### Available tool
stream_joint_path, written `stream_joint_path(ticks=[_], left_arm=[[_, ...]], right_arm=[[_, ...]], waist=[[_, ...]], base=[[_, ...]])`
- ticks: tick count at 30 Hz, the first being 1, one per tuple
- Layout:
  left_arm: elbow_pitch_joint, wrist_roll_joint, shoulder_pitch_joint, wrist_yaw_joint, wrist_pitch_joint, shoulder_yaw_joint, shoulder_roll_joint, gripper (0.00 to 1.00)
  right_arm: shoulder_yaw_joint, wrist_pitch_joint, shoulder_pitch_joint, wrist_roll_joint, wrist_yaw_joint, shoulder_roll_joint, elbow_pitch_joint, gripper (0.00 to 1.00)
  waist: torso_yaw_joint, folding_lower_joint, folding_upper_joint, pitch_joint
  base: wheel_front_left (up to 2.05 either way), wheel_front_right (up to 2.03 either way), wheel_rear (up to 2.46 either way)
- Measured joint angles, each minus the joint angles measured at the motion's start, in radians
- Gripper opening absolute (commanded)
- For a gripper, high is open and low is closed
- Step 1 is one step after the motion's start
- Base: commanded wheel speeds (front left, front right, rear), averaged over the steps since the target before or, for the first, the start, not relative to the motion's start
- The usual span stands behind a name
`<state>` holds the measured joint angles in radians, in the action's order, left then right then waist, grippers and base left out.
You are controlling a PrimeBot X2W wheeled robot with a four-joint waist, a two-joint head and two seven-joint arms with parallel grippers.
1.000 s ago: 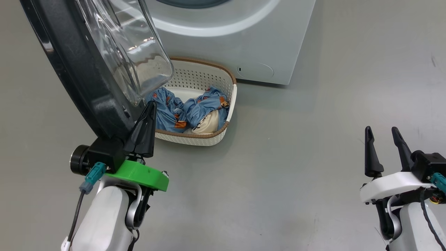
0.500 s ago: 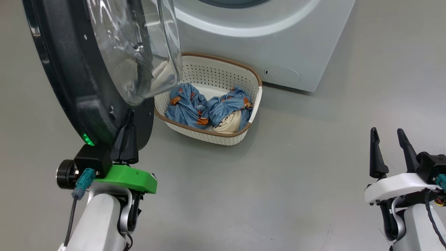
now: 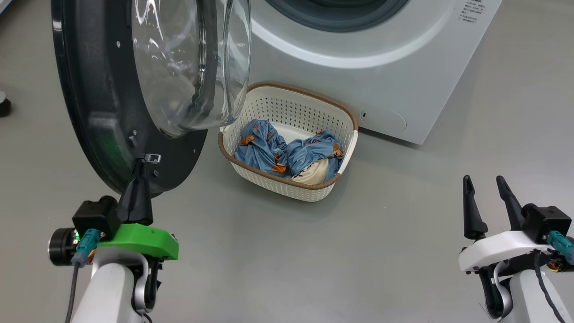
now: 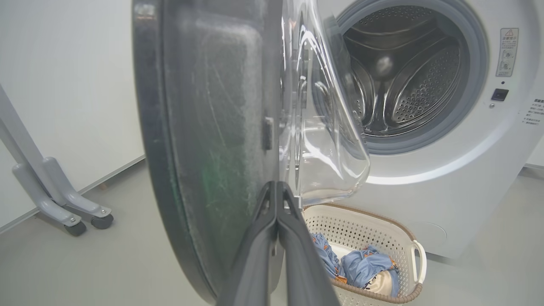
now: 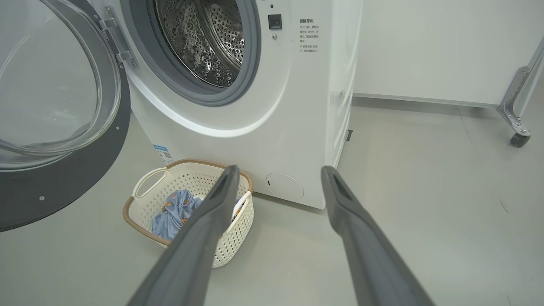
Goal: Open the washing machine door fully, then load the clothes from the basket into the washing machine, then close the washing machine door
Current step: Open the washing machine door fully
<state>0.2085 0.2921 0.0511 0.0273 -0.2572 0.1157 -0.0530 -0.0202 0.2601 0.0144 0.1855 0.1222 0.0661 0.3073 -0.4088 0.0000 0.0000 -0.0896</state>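
floor (image 3: 381, 233): smooth grey | wall (image 4: 63, 85): plain white | wheeled metal frame legs (image 4: 59, 199): beside wall

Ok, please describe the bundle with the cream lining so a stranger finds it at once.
Find the big white washing machine; on the floor before it stands a small cream basket. Inside, the cream-lined bundle lies nearer the round flap; the other blue bundle shows no cream.

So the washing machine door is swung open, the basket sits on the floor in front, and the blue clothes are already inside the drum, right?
Not quite. The blue clothes lie in the basket, not in the drum; the left wrist view shows it. The washing machine door is open and the basket is on the floor in front.
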Motion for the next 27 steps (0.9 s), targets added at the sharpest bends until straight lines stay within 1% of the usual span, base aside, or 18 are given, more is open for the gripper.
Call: stream_joint_path(ticks=[5,12,16,23,24,27], left_arm=[[0.011,0.000,-0.006,0.004,0.001,-0.039,-0.032,0.00],[0.035,0.003,0.007,0.004,0.001,-0.059,-0.047,0.00],[0.065,0.009,0.028,0.005,0.001,-0.087,-0.065,0.00],[0.109,0.032,0.063,0.012,0.001,-0.149,-0.086,0.00],[0.112,0.040,0.069,0.018,0.001,-0.156,-0.088,0.00],[0.137,0.048,0.096,0.028,0.001,-0.206,-0.099,0.00]], right_arm=[[0.017,0.000,0.000,0.000,0.000,-0.001,0.000,1.00],[0.018,0.000,0.000,0.000,0.000,-0.001,0.000,1.00],[0.017,0.000,-0.001,0.000,0.000,0.000,-0.002,1.00],[0.016,0.000,-0.006,0.000,0.000,0.014,-0.009,1.00],[0.015,0.000,-0.006,0.000,0.000,0.019,-0.010,1.00],[0.010,0.000,-0.010,-0.002,0.000,0.036,-0.016,1.00]], waist=[[0.007,0.0000,0.0000,0.005],[0.027,0.0000,0.0000,-0.011],[0.039,0.0000,0.0000,-0.028],[0.057,0.0000,0.0000,-0.060],[0.059,0.0000,0.0000,-0.065],[0.064,0.0000,0.0000,-0.087]], base=[[0.00,0.00,0.00],[0.00,0.00,0.00],[0.00,0.00,0.00],[0.00,0.00,0.00],[0.00,0.00,0.00],[0.00,0.00,0.00]])
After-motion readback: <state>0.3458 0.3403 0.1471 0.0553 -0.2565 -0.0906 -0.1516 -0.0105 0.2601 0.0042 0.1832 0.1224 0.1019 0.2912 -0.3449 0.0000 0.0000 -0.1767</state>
